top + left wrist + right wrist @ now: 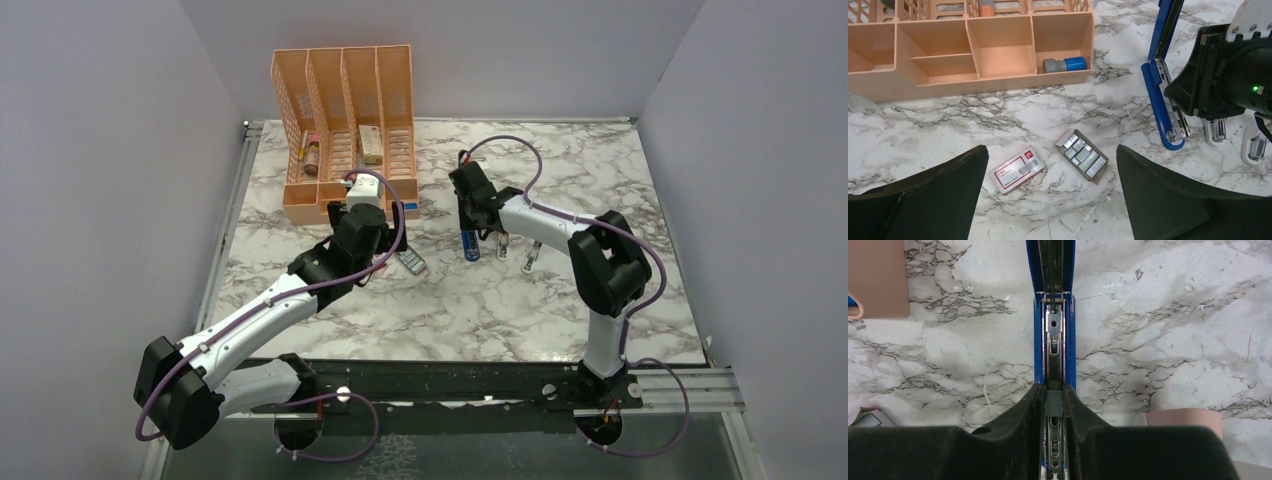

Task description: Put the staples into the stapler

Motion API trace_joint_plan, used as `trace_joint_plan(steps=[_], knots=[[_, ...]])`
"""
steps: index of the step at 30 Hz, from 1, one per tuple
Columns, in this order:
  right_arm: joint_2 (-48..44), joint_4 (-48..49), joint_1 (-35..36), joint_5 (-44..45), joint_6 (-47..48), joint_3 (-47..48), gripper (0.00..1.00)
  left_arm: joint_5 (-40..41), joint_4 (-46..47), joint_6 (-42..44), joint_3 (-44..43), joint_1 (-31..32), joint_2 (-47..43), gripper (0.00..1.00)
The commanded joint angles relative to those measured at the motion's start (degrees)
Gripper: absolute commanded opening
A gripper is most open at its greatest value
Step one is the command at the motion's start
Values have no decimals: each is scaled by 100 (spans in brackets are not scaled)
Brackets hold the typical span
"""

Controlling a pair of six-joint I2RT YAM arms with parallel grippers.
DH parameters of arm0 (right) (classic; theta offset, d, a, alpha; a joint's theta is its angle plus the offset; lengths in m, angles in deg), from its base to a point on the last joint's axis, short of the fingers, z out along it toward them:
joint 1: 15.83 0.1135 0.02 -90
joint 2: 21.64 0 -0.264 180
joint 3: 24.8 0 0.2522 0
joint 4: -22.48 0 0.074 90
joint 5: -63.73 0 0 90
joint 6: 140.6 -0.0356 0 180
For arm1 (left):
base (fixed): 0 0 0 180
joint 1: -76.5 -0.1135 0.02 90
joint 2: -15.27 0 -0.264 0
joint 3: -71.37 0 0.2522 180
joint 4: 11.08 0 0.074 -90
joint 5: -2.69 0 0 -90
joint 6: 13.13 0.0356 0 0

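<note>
Now the right claw (1054,401) is pinching a strip of staples in the stapler (1054,330); the gaping left claw (1050,156) is keeping still, tilted and well above the table.

Legible text: none was readable in any view.
Staple box (1016,169) label: white panel carried small print and a red corner mark, both too blurred to read.

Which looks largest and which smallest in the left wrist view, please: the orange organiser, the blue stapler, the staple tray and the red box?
1. orange organiser, though the frame cuts it off
2. blue stapler, partly hidden by the right arm
3. staple tray and red box: much alike, so not ranked
</note>
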Motion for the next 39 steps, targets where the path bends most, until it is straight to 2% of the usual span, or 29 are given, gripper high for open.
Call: trace_joint_plan(steps=[1,21,31,36,39], knots=[[58,126,-22,-49,55,-74,23,-93,96,15,-112,-14,20,99],[-195,173,-16,-583,283,-392,24,-120,65,51,-173,-14,5,99],[-170,-194,-20,-424,292,170,39,-120,64,51,-173,-12,-14,99],[-235,-331,-14,-337,301,404,41,-111,66,44,-165,-13,-29,99],[-282,-368,-12,-486,323,444,39,-111,63,42,-165,-12,-55,99]])
